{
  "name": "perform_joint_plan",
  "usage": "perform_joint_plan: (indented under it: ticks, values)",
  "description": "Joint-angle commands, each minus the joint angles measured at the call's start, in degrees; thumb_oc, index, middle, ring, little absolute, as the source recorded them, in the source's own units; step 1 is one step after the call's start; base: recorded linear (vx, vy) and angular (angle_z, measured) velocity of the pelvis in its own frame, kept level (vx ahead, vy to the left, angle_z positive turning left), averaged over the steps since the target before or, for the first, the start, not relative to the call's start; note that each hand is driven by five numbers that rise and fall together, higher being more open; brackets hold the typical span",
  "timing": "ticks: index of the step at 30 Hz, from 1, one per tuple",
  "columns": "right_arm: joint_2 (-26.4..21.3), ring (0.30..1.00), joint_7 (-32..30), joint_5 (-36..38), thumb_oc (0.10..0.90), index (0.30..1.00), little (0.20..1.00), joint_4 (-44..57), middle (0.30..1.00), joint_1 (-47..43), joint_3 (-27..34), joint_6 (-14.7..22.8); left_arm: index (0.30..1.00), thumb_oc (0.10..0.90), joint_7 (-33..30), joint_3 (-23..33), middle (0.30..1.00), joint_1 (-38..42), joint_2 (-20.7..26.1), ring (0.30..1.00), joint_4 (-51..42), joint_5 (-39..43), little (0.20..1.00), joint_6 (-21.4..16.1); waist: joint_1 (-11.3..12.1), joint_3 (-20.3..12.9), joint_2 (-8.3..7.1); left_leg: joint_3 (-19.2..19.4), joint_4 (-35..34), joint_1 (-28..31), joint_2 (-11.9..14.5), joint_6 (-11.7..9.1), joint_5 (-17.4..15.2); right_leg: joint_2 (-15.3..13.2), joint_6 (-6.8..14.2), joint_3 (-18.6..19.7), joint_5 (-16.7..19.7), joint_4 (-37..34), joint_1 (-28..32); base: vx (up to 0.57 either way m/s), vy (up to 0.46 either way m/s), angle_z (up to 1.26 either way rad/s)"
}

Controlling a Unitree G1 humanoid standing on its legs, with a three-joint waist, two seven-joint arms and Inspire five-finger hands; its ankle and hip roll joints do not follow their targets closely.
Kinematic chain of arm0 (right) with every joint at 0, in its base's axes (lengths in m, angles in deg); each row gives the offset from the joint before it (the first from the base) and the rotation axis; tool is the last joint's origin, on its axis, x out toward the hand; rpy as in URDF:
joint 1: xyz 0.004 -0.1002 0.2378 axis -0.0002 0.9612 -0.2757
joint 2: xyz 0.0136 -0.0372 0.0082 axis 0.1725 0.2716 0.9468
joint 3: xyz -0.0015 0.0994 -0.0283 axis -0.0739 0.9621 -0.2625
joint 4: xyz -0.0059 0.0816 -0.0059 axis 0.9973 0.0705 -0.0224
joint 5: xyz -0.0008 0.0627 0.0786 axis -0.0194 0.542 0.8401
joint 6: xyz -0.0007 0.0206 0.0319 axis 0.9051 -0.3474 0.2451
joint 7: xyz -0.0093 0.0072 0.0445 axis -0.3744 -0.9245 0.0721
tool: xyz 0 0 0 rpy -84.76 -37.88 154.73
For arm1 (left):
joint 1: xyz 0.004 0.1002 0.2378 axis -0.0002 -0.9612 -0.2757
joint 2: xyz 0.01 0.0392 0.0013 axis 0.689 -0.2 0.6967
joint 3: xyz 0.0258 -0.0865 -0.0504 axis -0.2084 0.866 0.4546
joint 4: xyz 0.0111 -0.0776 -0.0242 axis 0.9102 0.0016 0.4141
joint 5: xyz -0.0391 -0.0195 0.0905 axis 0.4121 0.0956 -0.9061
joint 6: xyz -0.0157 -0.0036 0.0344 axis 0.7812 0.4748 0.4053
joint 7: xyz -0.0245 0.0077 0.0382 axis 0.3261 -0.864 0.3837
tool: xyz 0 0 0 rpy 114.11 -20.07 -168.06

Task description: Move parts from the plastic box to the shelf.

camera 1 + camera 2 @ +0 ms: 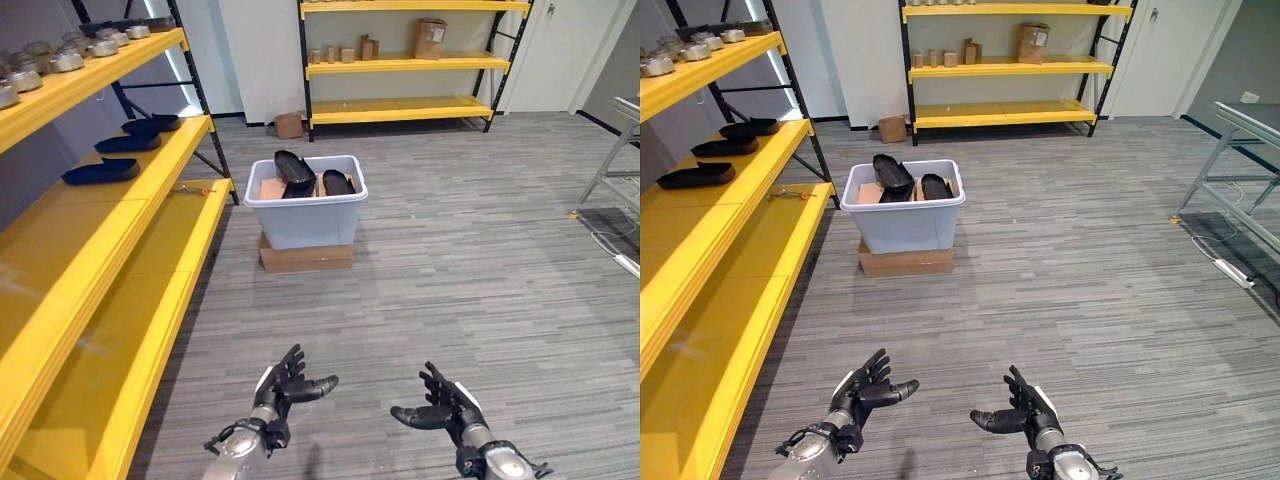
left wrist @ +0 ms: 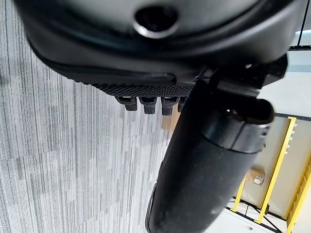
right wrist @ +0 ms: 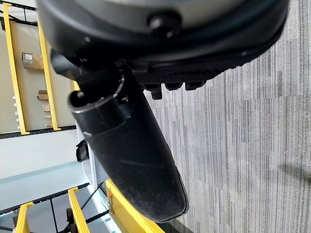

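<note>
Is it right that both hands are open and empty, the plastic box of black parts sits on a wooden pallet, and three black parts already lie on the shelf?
Not quite. The plastic box sits on a flat cardboard box, not a wooden pallet; the left eye view shows it. The rest holds: left hand and right hand open and empty, three black parts on the shelf.

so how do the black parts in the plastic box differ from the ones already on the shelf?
The black parts in the plastic box stand tilted and bunched together, poking over the rim; the black parts on the shelf lie flat. Those in the plastic box sit among brown cardboard pieces; those on the yellow shelf are spaced apart in a row. Both sets are dark, long and similar in shape. Neither robot hand, left or right, holds one.
</note>
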Motion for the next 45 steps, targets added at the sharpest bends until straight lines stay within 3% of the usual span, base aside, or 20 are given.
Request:
perform_joint_plan:
  ticks: [1,27,35,39,42,43,45]
  values:
    - [-0.09,1.0,0.32,0.74,0.9,1.0,1.0,4.71,1.0,-3.95,0.82,5.29,1.0,0.9,1.02,1.86,1.0,4.9,0.67,1.0,-2.49,0.89,1.0,-5.15,-0.26,-1.79,-3.41,3.74,-0.18,0.53,0.6,-1.02,0.25,-1.77,4.08,3.95,4.57,-5.05,0.78,0.0,0.0,0.0]
    - [0.22,1.0,0.36,0.52,0.9,1.0,1.0,4.61,1.0,-4.01,1.12,5.22,1.0,0.9,1.0,2.06,1.0,4.91,0.5,1.0,-1.31,-0.15,1.0,-5.0,-0.3,-1.96,-3.28,3.75,-0.18,0.85,0.5,-1.02,-0.38,-2.07,4.12,3.47,4.17,-5.05,1.14,0.0,0.0,0.0]
    - [0.04,1.0,0.2,0.35,0.9,1.0,1.0,4.19,1.0,-5.27,0.86,5.25,1.0,0.9,0.76,2.16,1.0,5.15,0.81,1.0,-1.95,0.54,1.0,-5.41,-0.03,-1.04,-3.26,3.82,-0.18,0.46,-0.35,-0.13,-0.81,-2.84,4.68,3.64,4.23,-4.71,0.52,0.01,0.041,0.0]
    - [-0.19,1.0,0.4,0.13,0.9,1.0,1.0,4.53,1.0,-6.16,0.63,5.19,1.0,0.9,0.44,2.51,1.0,5.15,1.33,1.0,-2.82,0.67,1.0,-5.62,0.41,-0.2,-2.88,3.13,-0.18,-0.25,-1.36,0.95,-1.16,-3.22,5.32,4.56,3.53,-0.94,-1.93,-0.01,0.106,-0.04]
    - [-0.31,1.0,0.7,0.02,0.9,1.0,1.0,5.06,1.0,-6.66,0.61,5.21,1.0,0.9,0.25,2.43,1.0,5.63,1.76,1.0,-3.62,0.49,1.0,-5.95,0.33,1.31,-2.25,2.5,0.01,-0.66,-2.07,1.87,-1.3,-3.68,5.88,4.62,1.36,6.53,-5.3,-0.02,0.139,-0.05]
    - [-0.05,1.0,0.67,-0.37,0.9,1.0,1.0,5.07,1.0,-6.54,0.54,5.3,1.0,0.9,0.4,2.17,1.0,6.21,2.0,1.0,-4.03,0.08,1.0,-6.18,0.01,2.47,-2.32,1.59,0.86,-0.84,-2.82,2.46,-1.81,-4.06,6.25,4.11,1.63,11.78,-7.71,-0.01,0.175,0.01]
    - [0.23,1.0,0.62,-0.06,0.9,1.0,1.0,5.01,1.0,-6.48,0.48,5.54,1.0,0.9,0.29,1.65,1.0,7.23,2.47,1.0,-3.97,-1.24,1.0,-6.5,-0.58,3.88,-2.65,0.67,2.82,-1.09,-3.51,3.11,-2.73,-4.52,7.07,4.48,5.75,19.49,-11.16,-0.01,0.113,0.28]
